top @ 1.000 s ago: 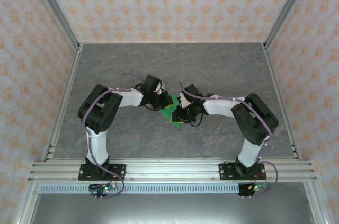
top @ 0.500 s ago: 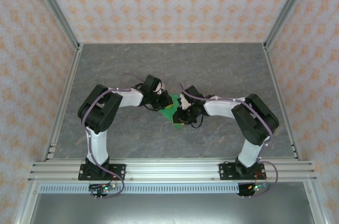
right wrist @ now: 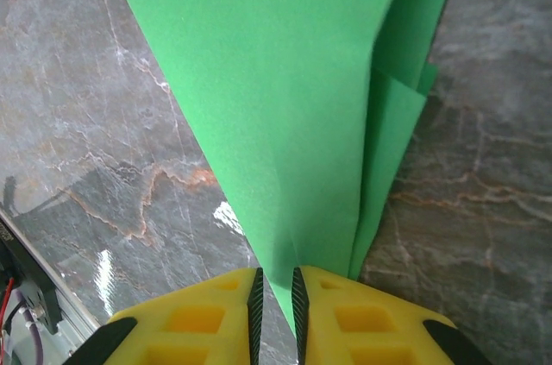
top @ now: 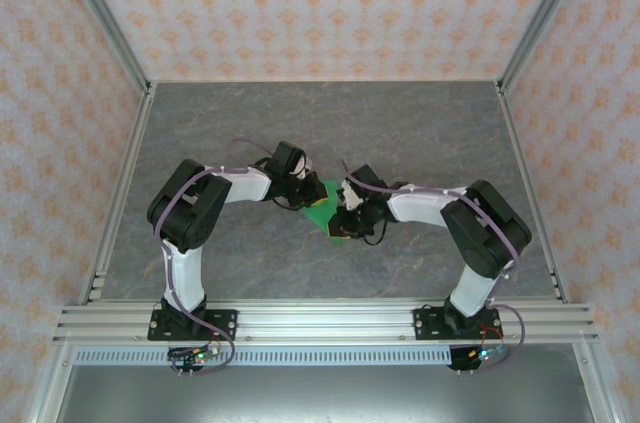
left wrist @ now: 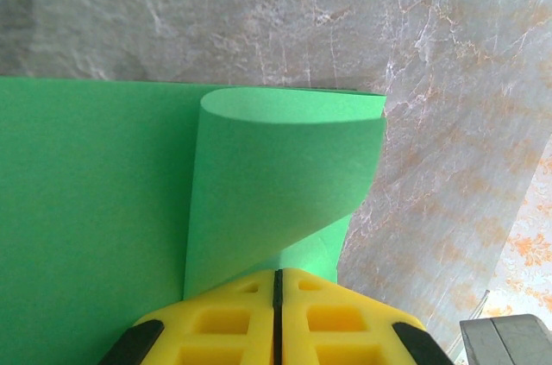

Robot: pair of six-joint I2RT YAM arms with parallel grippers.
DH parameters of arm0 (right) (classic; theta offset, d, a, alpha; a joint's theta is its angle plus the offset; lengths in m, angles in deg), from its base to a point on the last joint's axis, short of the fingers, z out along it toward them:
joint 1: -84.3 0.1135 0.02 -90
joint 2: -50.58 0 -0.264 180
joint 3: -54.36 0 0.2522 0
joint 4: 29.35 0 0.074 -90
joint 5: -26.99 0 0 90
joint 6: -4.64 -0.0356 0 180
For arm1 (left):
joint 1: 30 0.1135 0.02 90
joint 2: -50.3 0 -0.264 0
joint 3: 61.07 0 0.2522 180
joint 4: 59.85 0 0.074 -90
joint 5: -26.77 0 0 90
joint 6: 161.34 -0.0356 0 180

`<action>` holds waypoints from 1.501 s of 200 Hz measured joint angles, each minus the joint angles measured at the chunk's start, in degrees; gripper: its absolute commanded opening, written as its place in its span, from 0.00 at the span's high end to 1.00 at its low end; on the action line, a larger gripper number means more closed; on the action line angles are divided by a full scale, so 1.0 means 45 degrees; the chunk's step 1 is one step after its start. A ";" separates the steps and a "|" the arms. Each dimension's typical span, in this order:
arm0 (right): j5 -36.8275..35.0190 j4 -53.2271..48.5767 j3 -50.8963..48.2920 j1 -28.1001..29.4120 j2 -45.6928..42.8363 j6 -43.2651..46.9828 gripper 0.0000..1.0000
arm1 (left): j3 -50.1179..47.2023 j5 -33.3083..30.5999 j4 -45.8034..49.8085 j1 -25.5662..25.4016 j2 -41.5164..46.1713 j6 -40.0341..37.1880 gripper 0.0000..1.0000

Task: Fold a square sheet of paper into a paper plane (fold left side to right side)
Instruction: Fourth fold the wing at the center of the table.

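Marble table (top: 210, 133), green paper (left wrist: 95, 210) pinched in left hand (left wrist: 276, 277), right hand (right wrist: 276, 274) part open

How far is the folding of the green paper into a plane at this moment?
Done: the green paper is already a layered shape with a pointed end. In hand: the left gripper holds a flap curled over, not yet flat, while the right gripper is part open at the pointed end. Left: pressing that flap into a crease, and likely more folds, as no slim dart shows yet.
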 measured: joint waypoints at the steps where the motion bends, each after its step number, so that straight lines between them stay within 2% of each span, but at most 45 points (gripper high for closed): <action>1: 0.0000 -0.0005 -0.0010 0.0000 0.0000 0.0005 0.78 | 0.0000 0.0000 0.0000 0.0000 0.0000 0.0000 0.92; 61: -0.0078 -0.0607 -0.0199 0.0044 -0.0359 0.0180 0.79 | 0.0000 0.0000 0.0000 0.0000 0.0000 0.0000 0.92; 98: -0.0486 -0.2137 -0.0253 0.0272 -0.1146 0.0170 0.79 | 0.0000 0.0005 0.0000 0.0000 0.0000 0.0000 0.92; 135: -0.0670 -0.2710 0.0311 0.0267 -0.2079 0.0131 0.79 | 0.0000 0.0005 0.0000 0.0000 0.0000 0.0000 0.92; 168: -0.0151 -0.1875 0.0675 0.0272 -0.1904 -0.0267 0.84 | 0.0000 0.0005 0.0000 0.0000 0.0000 0.0000 0.92; 228: 0.0053 0.0398 0.0461 -0.0087 0.0034 -0.1705 0.91 | 0.0000 0.0015 0.0000 0.0000 0.0000 0.0000 0.92; 300: 0.0481 0.1778 -0.0544 -0.0403 0.0209 -0.2103 1.00 | 0.0000 0.0039 -0.0005 0.0000 0.0005 0.0000 0.92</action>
